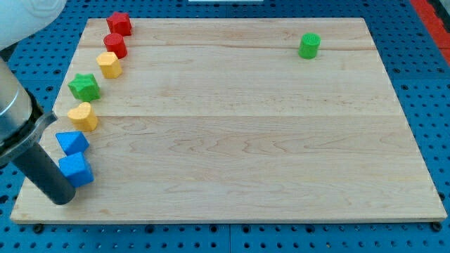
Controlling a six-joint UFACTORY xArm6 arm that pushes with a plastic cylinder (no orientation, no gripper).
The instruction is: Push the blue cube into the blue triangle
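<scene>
The blue cube [76,170] sits near the board's lower left edge. The blue triangle [71,143] lies just above it, touching or almost touching it. My tip [62,198] rests on the board at the view's bottom left, just below and left of the blue cube, close to it. The dark rod rises from there toward the upper left.
Along the left edge, going up, stand a yellow heart-like block [84,117], a green star [84,86], a yellow block [109,65], a red cylinder [115,46] and a red star [119,24]. A green cylinder [309,45] stands at the top right. The wooden board [239,140] ends close to the tip.
</scene>
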